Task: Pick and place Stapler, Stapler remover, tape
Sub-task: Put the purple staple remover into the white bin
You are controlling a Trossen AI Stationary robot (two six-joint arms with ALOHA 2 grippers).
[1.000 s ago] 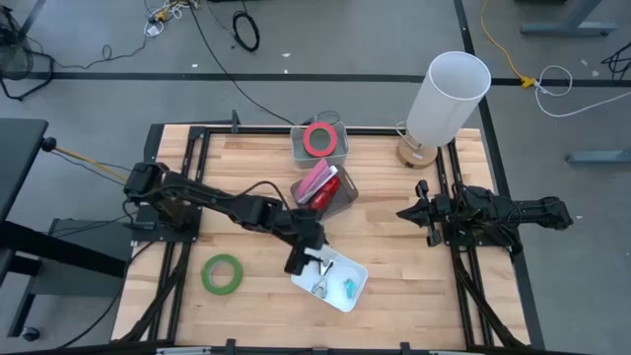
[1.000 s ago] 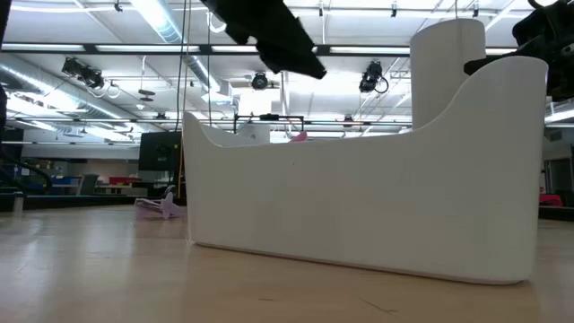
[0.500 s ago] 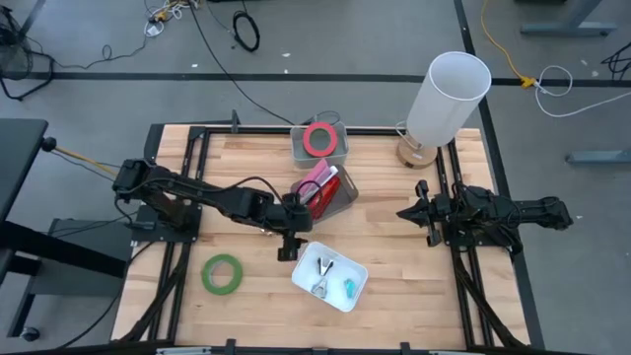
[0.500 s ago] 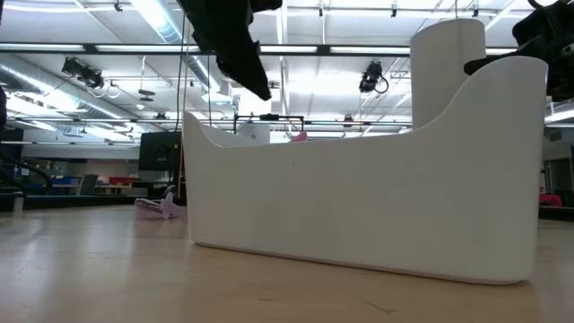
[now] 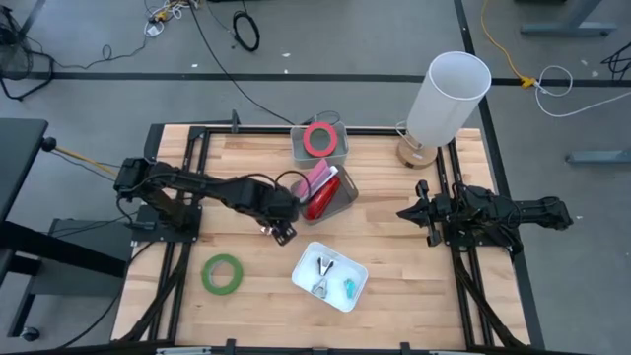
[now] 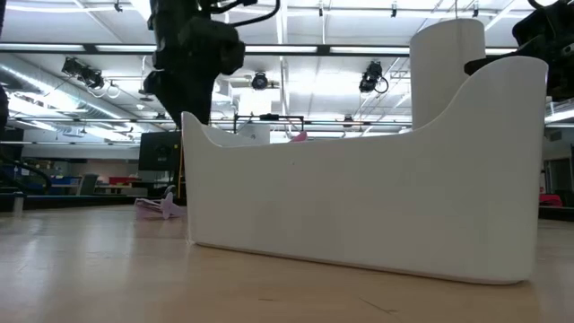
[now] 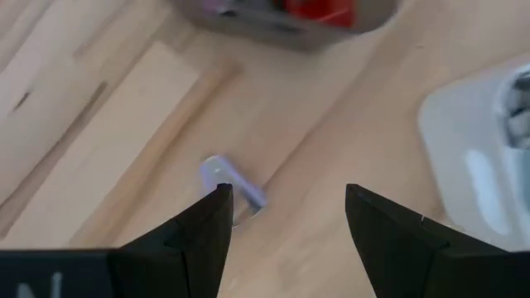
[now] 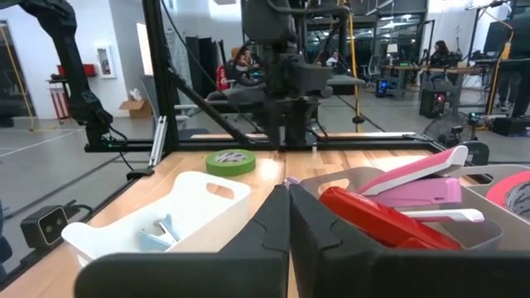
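Left gripper (image 5: pixel 280 231) sits mid-frame in the high view, over bare wood just below-left of the grey bin (image 5: pixel 340 202). Jaws apart, nothing between them. In the left wrist view a small pale lilac item (image 7: pixel 230 180) lies on the table just ahead of the left fingertip (image 7: pixel 217 217); too blurred to say what it is.

Task things relative to those jaws:
- green tape roll (image 5: pixel 223 273) flat on the table, lower left of the gripper, well apart from it.
- red-pink tape roll (image 5: pixel 318 138) in the clear container (image 5: pixel 341 148) at upper centre, apart from the gripper.
- red stapler (image 5: pixel 321 197) and pink stapler (image 5: pixel 314 177) in the grey bin, just right of the gripper, not touching.
- white tray (image 5: pixel 356 289) lower right of the gripper, holding a metal stapler remover (image 5: pixel 323 276) and a teal item (image 5: pixel 349 287).

Right gripper (image 5: pixel 406 212) is parked at the right edge of the table, fingers pressed together, holding nothing.

Versus the earlier frames: a second ago the left gripper was over the white tray's left edge; it has since pulled back up and left, clear of the tray. In the low view the dark arm (image 6: pixel 186 63) has moved from upper centre to upper left. Jaw opening unchanged. Tape rolls, bins, tray and right arm have not moved.
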